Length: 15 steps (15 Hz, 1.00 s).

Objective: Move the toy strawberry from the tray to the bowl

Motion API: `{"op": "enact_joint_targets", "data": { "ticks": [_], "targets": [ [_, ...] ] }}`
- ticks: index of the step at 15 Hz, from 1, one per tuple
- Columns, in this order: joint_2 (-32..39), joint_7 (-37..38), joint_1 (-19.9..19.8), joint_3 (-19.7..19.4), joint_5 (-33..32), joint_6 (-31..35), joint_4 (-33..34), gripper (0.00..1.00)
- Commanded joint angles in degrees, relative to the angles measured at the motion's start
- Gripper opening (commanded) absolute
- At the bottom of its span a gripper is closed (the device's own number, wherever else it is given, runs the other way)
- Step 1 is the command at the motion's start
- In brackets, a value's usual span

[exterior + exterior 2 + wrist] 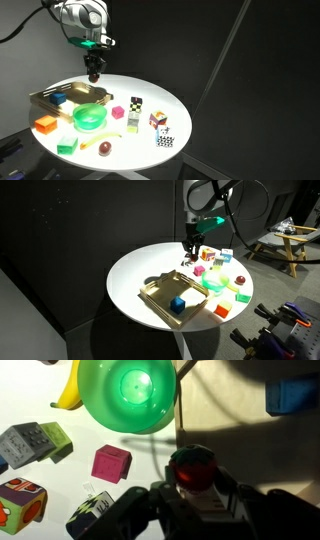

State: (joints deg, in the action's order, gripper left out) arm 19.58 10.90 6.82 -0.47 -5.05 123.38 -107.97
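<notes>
Dark room, round white table (152,93); claw (195,488) grips the toy strawberry (192,463) above it.

It was a lab-like studio: black backdrop (60,240), spotlit round white bench (130,280), a wooden chair (285,242) beyond.

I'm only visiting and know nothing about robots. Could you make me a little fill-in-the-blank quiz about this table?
The gripper is shut on a small red toy ____. The round bowl is bright ____. The block lying in the tray is ____.
Missing words: strawberry; green; blue.
</notes>
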Motion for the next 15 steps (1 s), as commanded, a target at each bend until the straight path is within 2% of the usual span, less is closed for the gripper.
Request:
{"op": "enact_joint_targets", "data": {
  "ticks": [1,9,15],
  "targets": [
    [-5.78,-0.18,-2.62,-0.30,1.37,1.94,-6.07,0.19],
    [-11.20,-2.88,-7.67,-2.09,1.81,6.34,-13.26,0.19],
    [-11.25,-4.65,-10.13,-3.69,2.22,9.38,-16.04,0.19]
  ]
}}
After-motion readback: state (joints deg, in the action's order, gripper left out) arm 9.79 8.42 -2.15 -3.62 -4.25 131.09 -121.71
